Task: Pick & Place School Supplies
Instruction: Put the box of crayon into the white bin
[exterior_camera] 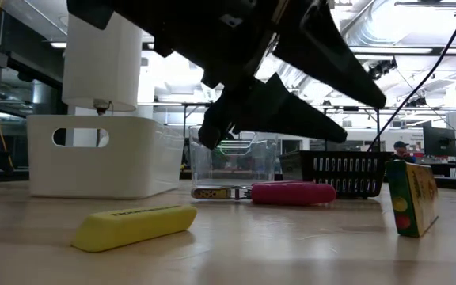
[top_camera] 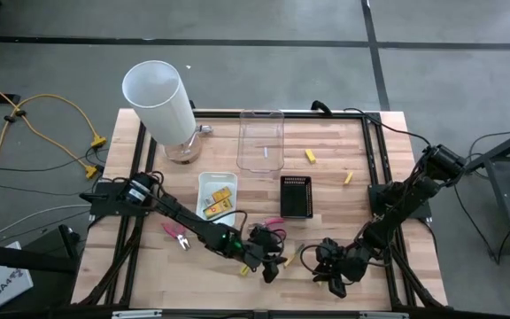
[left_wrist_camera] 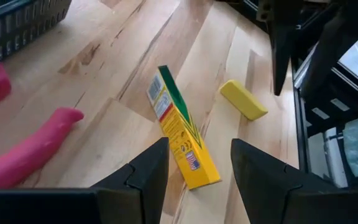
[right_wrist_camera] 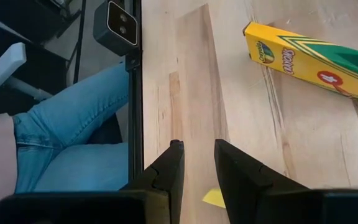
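A yellow crayon pack point(left_wrist_camera: 178, 127) with a green edge and red marks stands tilted on one long edge on the table near its front edge; it also shows in the low view point(exterior_camera: 412, 198). My left gripper point(left_wrist_camera: 199, 144) is open, a finger on each side of the pack's near end, touching nothing that I can see. A short yellow stick point(left_wrist_camera: 243, 99) lies flat just past the pack. My right gripper point(right_wrist_camera: 197, 146) hovers open over bare wood to the right point(top_camera: 330, 273); a yellow bit point(right_wrist_camera: 215, 198) shows low between its fingers. Another yellow stick point(exterior_camera: 133, 226) lies near the front.
Pink-handled pliers point(top_camera: 273, 221) lie behind my left gripper, another pair point(top_camera: 177, 236) to the left. The white tray point(top_camera: 218, 195) holds yellow packs. The black tray point(top_camera: 296, 196), clear tray point(top_camera: 261, 140) and white cylinder point(top_camera: 159, 97) stand farther back. A person's legs point(right_wrist_camera: 73, 137) are beyond the table's edge.
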